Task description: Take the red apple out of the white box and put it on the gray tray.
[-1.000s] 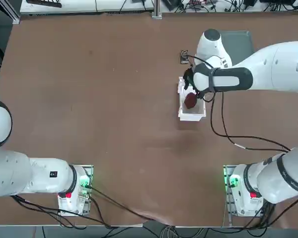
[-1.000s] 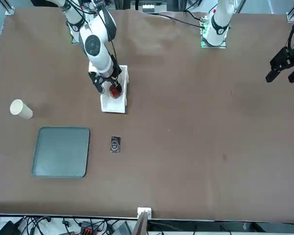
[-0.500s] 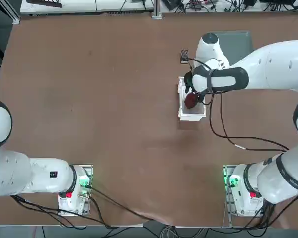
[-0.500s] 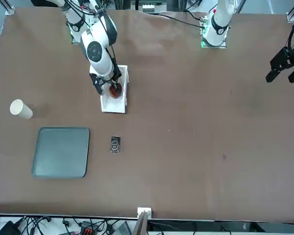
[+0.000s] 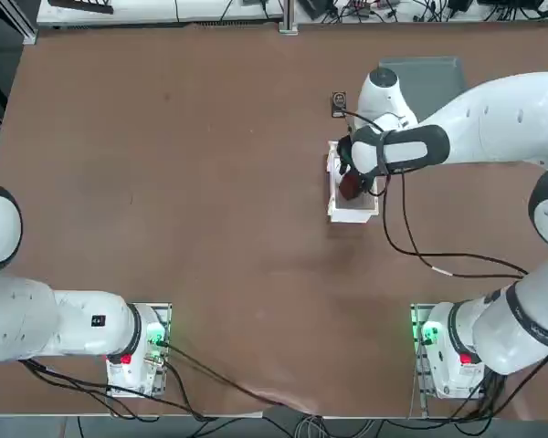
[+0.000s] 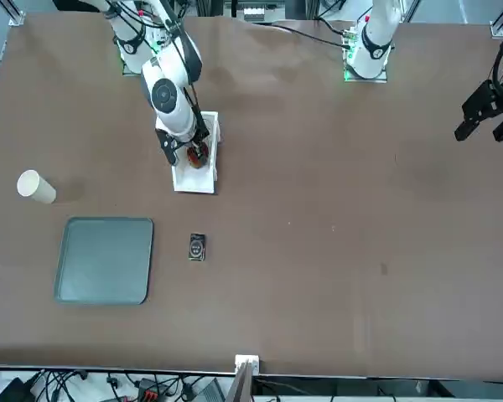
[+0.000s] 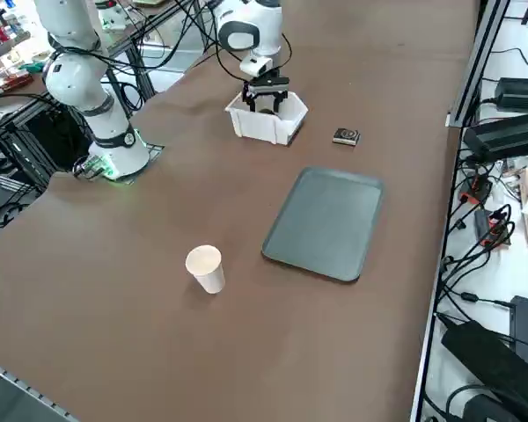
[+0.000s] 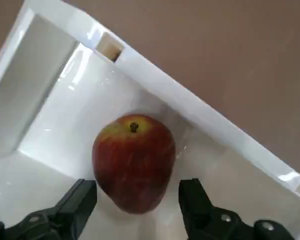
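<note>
Jaws of the right gripper [image 8: 137,207] wide apart, empty, at the roundish dark-red apple [image 8: 134,164].
The apple lies inside the rectangular white open-top box [image 7: 266,126]; relative to the earlier frame, the arm above has shifted slightly, box unmoved.

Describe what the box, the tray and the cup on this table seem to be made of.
The white box looks like glossy moulded plastic: bright highlights run along its walls. The gray tray seems to be smooth plastic or perhaps coated metal; its even, soft sheen leaves that open. The white cup is probably matt paper, judging by its plain, dull, tapering side.
</note>
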